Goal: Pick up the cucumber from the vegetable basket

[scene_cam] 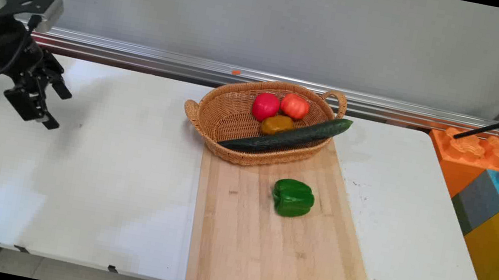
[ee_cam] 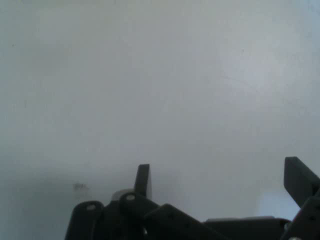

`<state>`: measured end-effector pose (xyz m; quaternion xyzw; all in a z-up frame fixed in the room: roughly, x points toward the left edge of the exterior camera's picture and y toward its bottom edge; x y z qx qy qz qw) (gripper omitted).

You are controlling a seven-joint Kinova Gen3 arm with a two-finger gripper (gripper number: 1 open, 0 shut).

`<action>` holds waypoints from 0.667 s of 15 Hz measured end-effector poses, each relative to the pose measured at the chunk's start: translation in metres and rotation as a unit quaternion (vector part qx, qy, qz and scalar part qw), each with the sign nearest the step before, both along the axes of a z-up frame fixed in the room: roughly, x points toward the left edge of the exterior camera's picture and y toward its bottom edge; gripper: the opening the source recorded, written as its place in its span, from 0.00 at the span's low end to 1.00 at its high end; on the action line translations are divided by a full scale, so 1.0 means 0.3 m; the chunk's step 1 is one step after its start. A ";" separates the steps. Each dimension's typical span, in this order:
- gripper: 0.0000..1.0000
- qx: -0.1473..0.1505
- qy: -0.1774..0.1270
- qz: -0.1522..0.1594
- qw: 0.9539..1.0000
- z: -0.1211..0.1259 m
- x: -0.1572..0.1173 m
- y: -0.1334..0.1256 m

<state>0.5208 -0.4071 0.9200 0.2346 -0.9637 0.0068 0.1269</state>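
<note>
Claw [scene_cam: 43, 106] is seen spread wide and empty above bare desk [scene_cam: 111, 178] at the left. Green pepper [scene_cam: 293, 198] lies on the cutting board [scene_cam: 261, 253], well apart; basket [scene_cam: 223, 115] holds cucumber [scene_cam: 288, 136]. Any approach is best kept high over the basket rim.

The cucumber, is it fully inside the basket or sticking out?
Sticking out. The cucumber lies diagonally in the basket, and its right end passes over the rim near the handle.

Bright, even light, probably from overhead, with soft grey shadows on the white table [scene_cam: 121, 179] under and just beside the gripper [scene_cam: 56, 110].
</note>
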 end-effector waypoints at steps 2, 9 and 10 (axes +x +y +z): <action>1.00 -0.002 0.015 0.003 1.000 0.000 -0.024 -0.006; 1.00 -0.040 0.085 0.006 0.996 0.057 -0.238 -0.097; 1.00 -0.047 0.095 0.006 0.994 0.066 -0.280 -0.121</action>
